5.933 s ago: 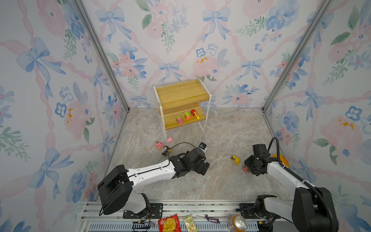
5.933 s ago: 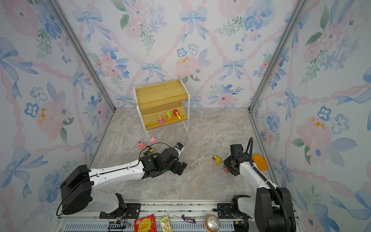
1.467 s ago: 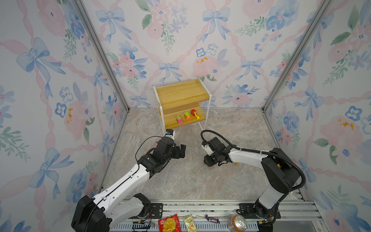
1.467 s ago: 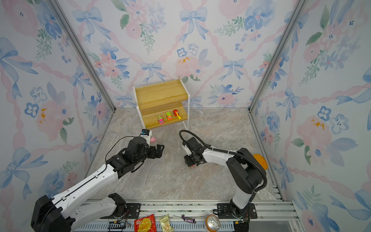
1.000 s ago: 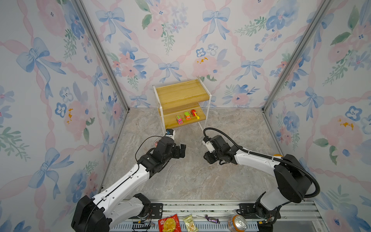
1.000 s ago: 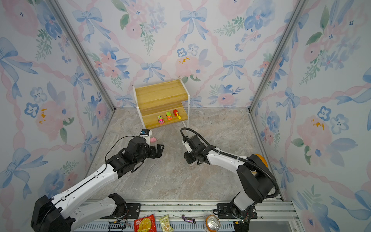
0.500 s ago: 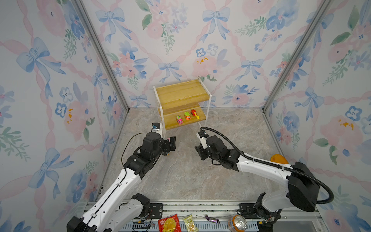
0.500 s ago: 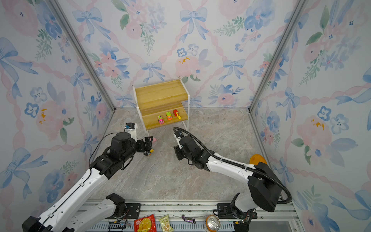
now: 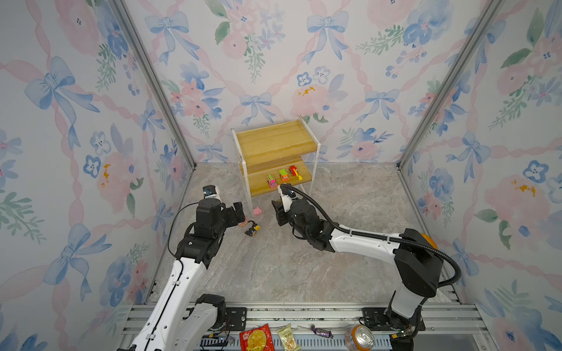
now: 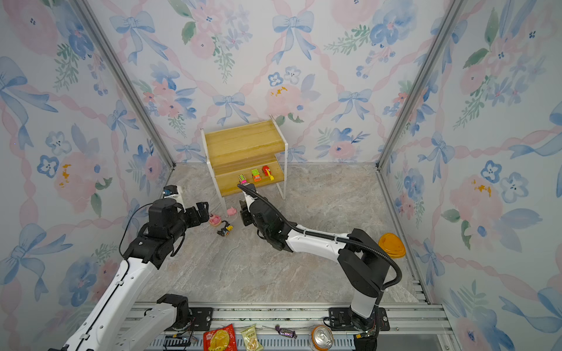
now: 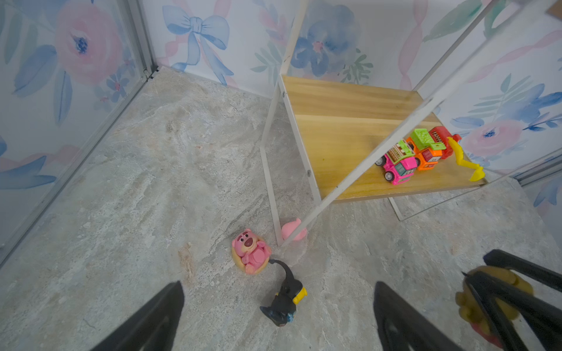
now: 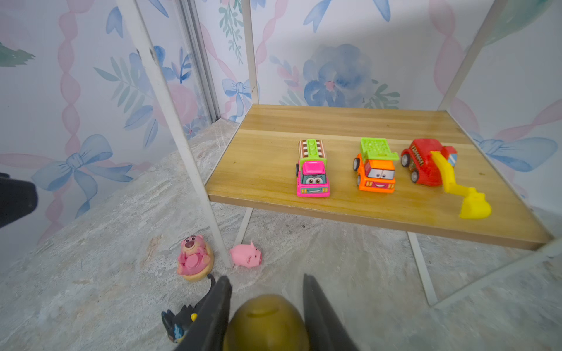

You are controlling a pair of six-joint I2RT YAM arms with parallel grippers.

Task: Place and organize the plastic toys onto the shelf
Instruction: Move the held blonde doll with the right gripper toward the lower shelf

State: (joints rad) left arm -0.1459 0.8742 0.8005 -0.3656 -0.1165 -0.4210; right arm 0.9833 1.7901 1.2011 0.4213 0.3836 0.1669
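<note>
Your right claw (image 12: 265, 282) is pinching the yellow-haired figure (image 12: 264, 322) by its rounded head; the body below is hidden, so you cannot tell how squarely it hangs. Just ahead lies the lower board (image 12: 258, 170) of the shelf (image 9: 273, 142), with the pink car (image 12: 313, 176), the orange-green car (image 12: 377, 173) and the red digger (image 12: 425, 164) in a row towards one end and bare wood beside the pink car. That bare stretch looks like the best spot. Lift enough to clear the board's front edge, pass inside the white front post (image 12: 182, 152), and release only once the figure's base rests on the wood, or it will likely topple into the cars. On the floor by the post lie the pink pig (image 12: 246, 256), the pink bear figure (image 12: 194, 258) and the black-yellow figure (image 11: 284, 301), all waiting. Your right arm (image 9: 359, 243) reaches raised across the middle, wrist aimed at the shelf. Your left claw (image 11: 278, 285) is spread wide above the black-yellow figure, touching nothing, on a raised, bent left arm (image 9: 182, 273).
</note>
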